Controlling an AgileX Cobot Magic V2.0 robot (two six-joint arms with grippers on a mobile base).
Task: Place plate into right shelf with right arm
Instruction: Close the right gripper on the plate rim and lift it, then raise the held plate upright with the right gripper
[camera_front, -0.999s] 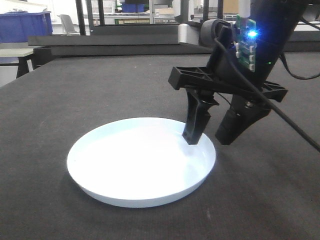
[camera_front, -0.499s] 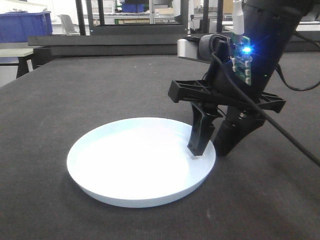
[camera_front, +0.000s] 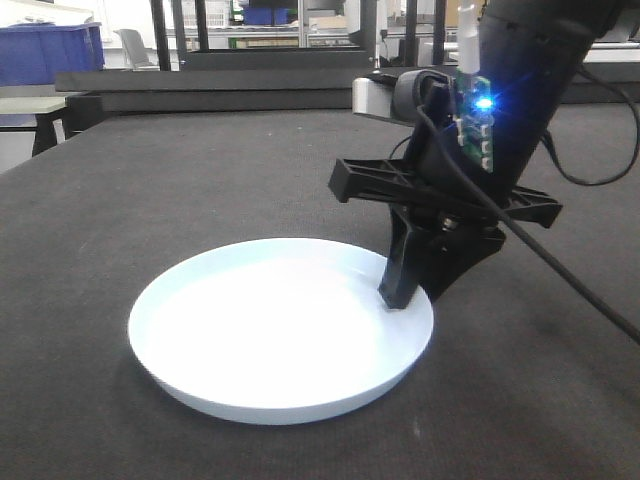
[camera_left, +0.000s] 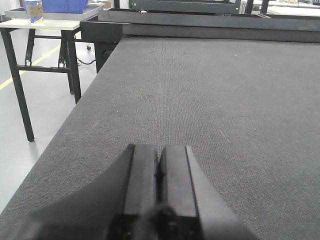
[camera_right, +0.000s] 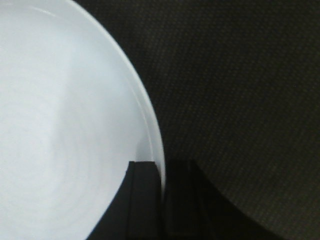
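The white plate lies flat on the black table, near its front. My right gripper comes down at a slant onto the plate's right rim and is shut on it, one finger inside the rim and one outside. The right wrist view shows the plate with its rim running between the closed fingers of the right gripper. My left gripper is shut and empty, well above bare table. The right shelf is out of view.
A raised dark rail runs along the table's far edge. A blue bin stands on a bench at the back left. The left wrist view shows the table's left edge and a small bench beyond it.
The right gripper's fingers have lowered and closed together on the plate's right rim. The plate has barely moved.
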